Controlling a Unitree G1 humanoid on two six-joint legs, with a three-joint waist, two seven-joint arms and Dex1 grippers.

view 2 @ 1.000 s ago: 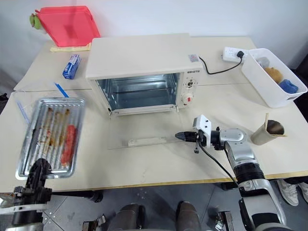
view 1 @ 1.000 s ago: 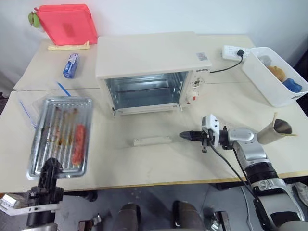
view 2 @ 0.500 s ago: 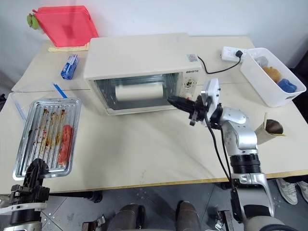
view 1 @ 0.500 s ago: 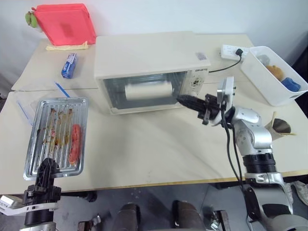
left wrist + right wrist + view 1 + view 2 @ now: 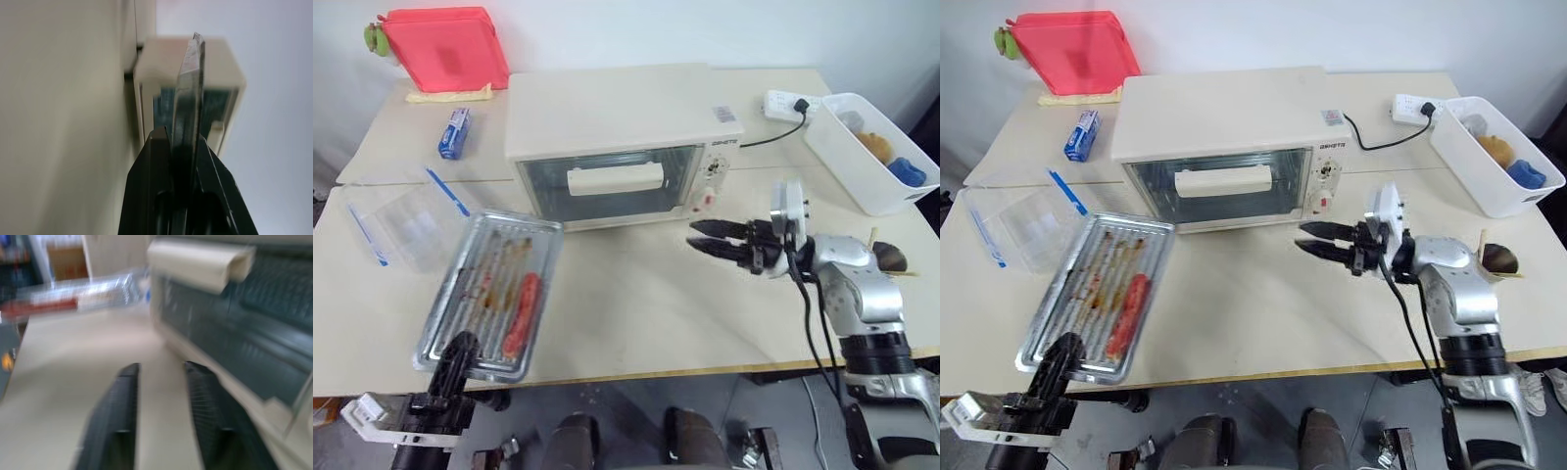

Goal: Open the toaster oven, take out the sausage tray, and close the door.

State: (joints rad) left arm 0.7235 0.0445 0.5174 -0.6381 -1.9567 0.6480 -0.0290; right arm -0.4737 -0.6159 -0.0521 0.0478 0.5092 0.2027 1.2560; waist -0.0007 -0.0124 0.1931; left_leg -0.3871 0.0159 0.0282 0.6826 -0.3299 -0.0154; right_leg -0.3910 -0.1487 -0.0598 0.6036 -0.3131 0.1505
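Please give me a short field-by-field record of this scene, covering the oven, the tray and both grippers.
toaster oven: on the table, plugged in
door: shut, bar handle across the glass
sausage tray: out of the oven, near the table's front edge, one red sausage on it
left gripper: jaws shut on the tray's near rim
right gripper: jaws open, empty, in front of the oven's knob panel, clear of the door

Ridged, greasy metal sausage tray [image 5: 489,294]; glass door [image 5: 612,182]; matt table [image 5: 636,313].
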